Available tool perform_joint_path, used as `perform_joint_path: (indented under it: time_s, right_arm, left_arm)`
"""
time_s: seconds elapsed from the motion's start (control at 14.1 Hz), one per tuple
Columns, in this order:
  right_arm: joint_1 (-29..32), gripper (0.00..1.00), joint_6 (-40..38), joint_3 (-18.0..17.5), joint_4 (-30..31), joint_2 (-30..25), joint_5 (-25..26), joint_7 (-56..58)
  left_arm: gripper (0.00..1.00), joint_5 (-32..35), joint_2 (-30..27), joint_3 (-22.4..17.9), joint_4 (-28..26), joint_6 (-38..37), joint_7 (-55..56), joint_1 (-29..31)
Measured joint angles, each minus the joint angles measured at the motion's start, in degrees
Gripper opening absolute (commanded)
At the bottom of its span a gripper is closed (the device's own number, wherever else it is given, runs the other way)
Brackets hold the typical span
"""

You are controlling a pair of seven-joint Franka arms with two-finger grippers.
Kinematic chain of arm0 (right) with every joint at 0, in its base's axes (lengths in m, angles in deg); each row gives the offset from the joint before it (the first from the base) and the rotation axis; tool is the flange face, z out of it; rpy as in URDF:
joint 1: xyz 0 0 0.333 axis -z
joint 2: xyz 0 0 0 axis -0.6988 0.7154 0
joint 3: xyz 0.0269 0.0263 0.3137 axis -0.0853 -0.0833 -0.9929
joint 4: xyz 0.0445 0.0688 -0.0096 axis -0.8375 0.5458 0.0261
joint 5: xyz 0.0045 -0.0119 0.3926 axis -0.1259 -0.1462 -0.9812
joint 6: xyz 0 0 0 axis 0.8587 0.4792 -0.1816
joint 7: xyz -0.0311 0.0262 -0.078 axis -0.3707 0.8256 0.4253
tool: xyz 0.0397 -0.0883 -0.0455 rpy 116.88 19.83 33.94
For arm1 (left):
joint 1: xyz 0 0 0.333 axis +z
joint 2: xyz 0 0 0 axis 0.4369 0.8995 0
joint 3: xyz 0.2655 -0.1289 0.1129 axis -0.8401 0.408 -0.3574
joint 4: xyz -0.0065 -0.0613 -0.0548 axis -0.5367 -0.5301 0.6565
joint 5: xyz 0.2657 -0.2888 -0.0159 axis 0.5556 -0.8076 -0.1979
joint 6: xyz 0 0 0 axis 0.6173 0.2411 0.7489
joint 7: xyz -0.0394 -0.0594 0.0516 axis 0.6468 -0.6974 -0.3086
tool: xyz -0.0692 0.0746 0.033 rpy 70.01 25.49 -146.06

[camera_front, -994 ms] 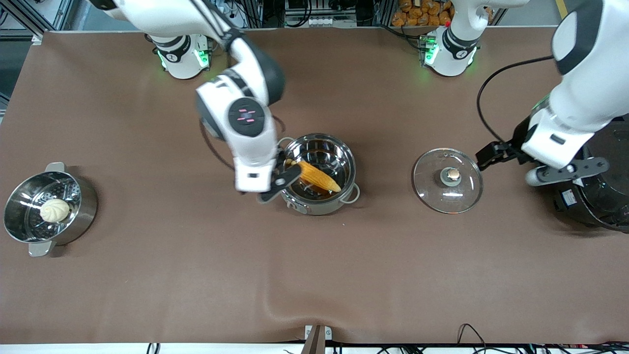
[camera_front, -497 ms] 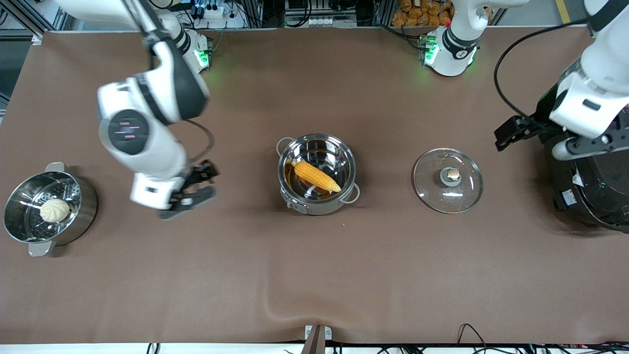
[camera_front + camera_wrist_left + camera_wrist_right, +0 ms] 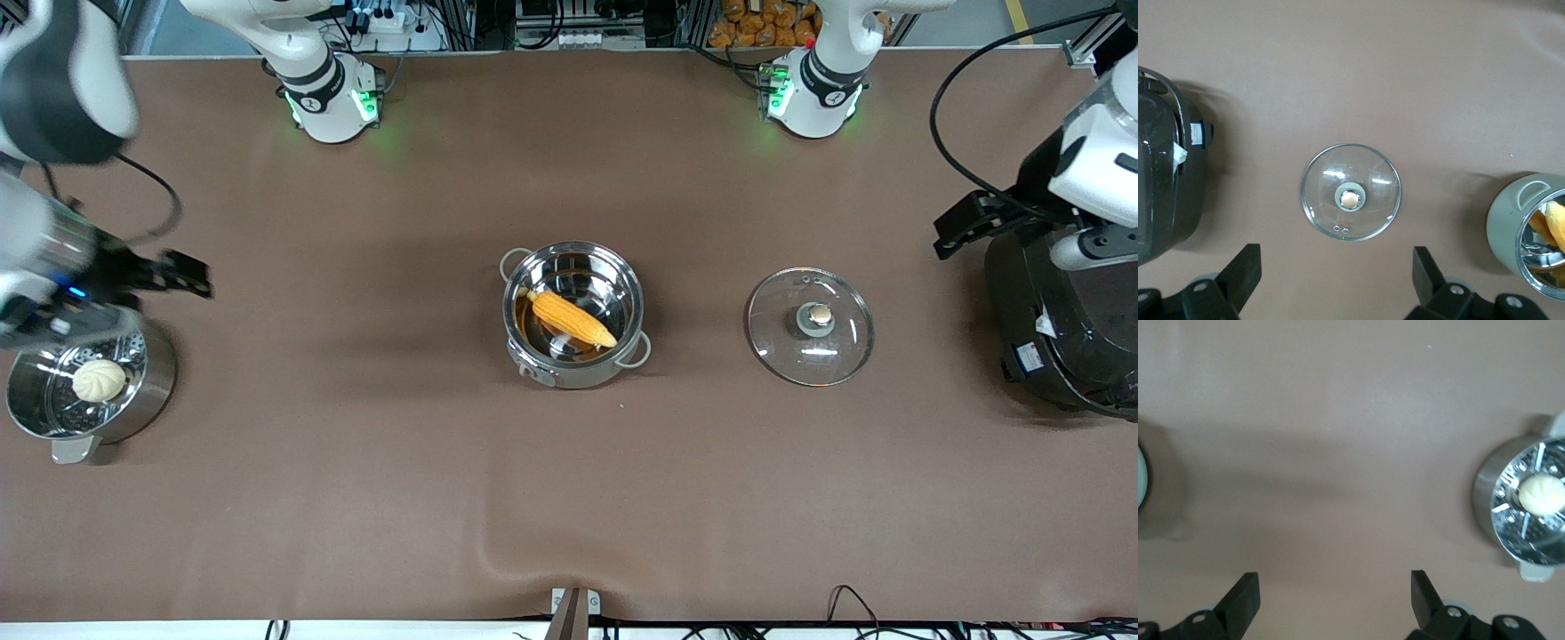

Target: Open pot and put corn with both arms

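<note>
The shiny pot [image 3: 569,373] stands open mid-table with the yellow-orange corn [image 3: 572,320] lying slantwise inside it. Its glass lid [image 3: 810,326] lies flat on the table, knob up, toward the left arm's end. My left gripper [image 3: 951,229] is open and empty, up beside the black rice cooker. Its wrist view shows the lid [image 3: 1351,192], the pot [image 3: 1505,227] and the corn [image 3: 1553,223] past its gripper [image 3: 1337,277]. My right gripper [image 3: 191,276] is open and empty, up by the steamer pot, also shown in its own wrist view [image 3: 1335,600].
A steel steamer pot [image 3: 151,382] with a pale bun [image 3: 99,380] stands at the right arm's end, seen also in the right wrist view [image 3: 1488,500]. The big black rice cooker [image 3: 1058,329] stands at the left arm's end.
My right gripper has let go of the corn in the pot and swung away to the steamer pot's end. My left gripper has drawn back from the lid toward the rice cooker.
</note>
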State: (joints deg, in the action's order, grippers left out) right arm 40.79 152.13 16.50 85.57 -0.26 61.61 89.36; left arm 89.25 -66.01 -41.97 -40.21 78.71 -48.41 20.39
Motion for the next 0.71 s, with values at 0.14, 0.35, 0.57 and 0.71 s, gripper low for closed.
perform_joint_path:
  time_s: [0.14,0.35,0.57,0.71]
  right_arm:
    - [2.0,1.0,-3.9,-0.8,0.0,-3.1,-0.1,-0.9]
    - [2.8,1.0,-7.2,-1.1,0.0,-6.0,-0.4,-4.8]
    - [2.8,1.0,-9.9,-1.1,-1.6,-7.1,-0.8,-8.7]
    - [2.8,1.0,-10.7,-1.2,-2.6,-7.4,-0.9,-9.8]
  left_arm:
    - [1.0,0.0,0.0,0.1,0.0,-0.2,-1.1,0.4]
    - [1.0,0.0,-0.1,2.3,0.0,-0.2,-2.3,2.4]
    - [1.0,0.0,-0.8,4.7,0.0,-0.2,-2.4,4.8]
    - [1.0,0.0,-1.1,4.8,0.0,-0.3,-2.4,4.9]
